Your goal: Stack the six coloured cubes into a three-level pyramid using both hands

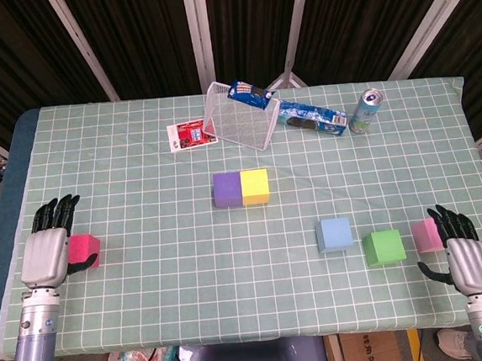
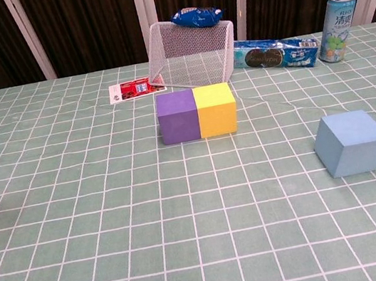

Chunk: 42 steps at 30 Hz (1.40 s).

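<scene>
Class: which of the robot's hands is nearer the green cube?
The right. The right hand sits just right of the green cube, with the pink cube between them. The left hand is across the table, beside the red cube.

The head view looks steeply down from above the table's (image 1: 119,140) near edge, taking in all four edges; the chest view sits low and close, facing the far edge; both share the purple cube (image 1: 227,189) (image 2: 177,116) mid-table.

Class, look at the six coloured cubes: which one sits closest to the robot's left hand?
The red cube: it lies right beside the left hand at the table's left edge, while the other five sit mid-table or right.
</scene>
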### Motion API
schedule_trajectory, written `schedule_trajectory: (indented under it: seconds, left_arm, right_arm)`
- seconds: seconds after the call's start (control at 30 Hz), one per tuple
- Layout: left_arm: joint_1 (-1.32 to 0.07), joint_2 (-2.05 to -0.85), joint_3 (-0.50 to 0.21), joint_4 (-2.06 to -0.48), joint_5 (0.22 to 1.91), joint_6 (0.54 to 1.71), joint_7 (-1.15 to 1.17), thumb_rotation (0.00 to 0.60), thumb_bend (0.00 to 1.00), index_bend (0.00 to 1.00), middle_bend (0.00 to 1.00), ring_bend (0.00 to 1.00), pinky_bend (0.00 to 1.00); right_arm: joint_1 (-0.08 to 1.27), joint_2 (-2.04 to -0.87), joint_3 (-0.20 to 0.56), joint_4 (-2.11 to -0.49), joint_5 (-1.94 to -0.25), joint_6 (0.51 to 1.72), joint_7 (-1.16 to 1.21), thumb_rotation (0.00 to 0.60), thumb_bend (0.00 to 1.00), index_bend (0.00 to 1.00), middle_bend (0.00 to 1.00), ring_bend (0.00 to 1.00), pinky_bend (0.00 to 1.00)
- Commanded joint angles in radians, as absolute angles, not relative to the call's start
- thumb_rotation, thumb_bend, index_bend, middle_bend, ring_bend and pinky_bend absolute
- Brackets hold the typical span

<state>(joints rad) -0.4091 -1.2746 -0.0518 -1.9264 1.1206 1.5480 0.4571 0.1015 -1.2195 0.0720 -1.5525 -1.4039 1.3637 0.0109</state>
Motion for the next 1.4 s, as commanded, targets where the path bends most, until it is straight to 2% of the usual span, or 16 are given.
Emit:
schedule_trajectory:
  seconds: [0.03, 0.23, 0.4, 0.57, 0.83, 1.03, 1.4]
  left_arm:
    - [-0.401, -1.25, -0.06, -1.953, 1.15, 1.552, 0.448, 0.6, 0.16, 0.0, 0.03, 0.0, 0.05]
    - [-0.393, -1.208, -0.078, -2.023, 1.172, 1.55, 0.453, 0.6, 0.14, 0.0, 0.01, 0.0, 0.05]
    - [-0.387, -1.178, -0.09, -2.061, 1.189, 1.552, 0.458, 0.6, 0.14, 0.0, 0.01, 0.0, 0.05]
    - [-0.378, -1.16, -0.098, -2.077, 1.193, 1.536, 0.443, 0.6, 0.14, 0.0, 0.01, 0.0, 0.05]
    - [-0.362, -1.14, -0.113, -2.075, 1.195, 1.522, 0.407, 0.6, 0.14, 0.0, 0.02, 0.0, 0.05]
    - [-0.349, -1.123, -0.123, -2.078, 1.198, 1.512, 0.378, 0.6, 0.14, 0.0, 0.02, 0.0, 0.05]
    - [-0.336, -1.113, -0.136, -2.084, 1.203, 1.497, 0.362, 0.6, 0.14, 0.0, 0.02, 0.0, 0.05]
  right_arm:
    - [0.136, -1.202, 0.059, -1.583, -1.447, 1.335, -0.047, 0.6, 0.24, 0.0, 0.0, 0.0, 0.0]
    - [0.218, -1.167, 0.061, -1.736, -1.454, 1.217, -0.162, 0.6, 0.24, 0.0, 0.0, 0.0, 0.0]
    - [0.285, -1.195, 0.082, -1.816, -1.447, 1.151, -0.278, 0.6, 0.24, 0.0, 0.0, 0.0, 0.0]
    - [0.352, -1.257, 0.124, -1.871, -1.34, 1.091, -0.422, 0.6, 0.24, 0.0, 0.0, 0.0, 0.0]
    - [0.433, -1.35, 0.181, -1.842, -1.189, 1.063, -0.531, 0.6, 0.24, 0.0, 0.0, 0.0, 0.0]
    - [0.472, -1.391, 0.185, -1.8, -1.115, 1.053, -0.573, 0.6, 0.24, 0.0, 0.14, 0.02, 0.0]
    - [0.513, -1.425, 0.171, -1.768, -1.029, 1.064, -0.623, 0.6, 0.24, 0.0, 0.19, 0.04, 0.0]
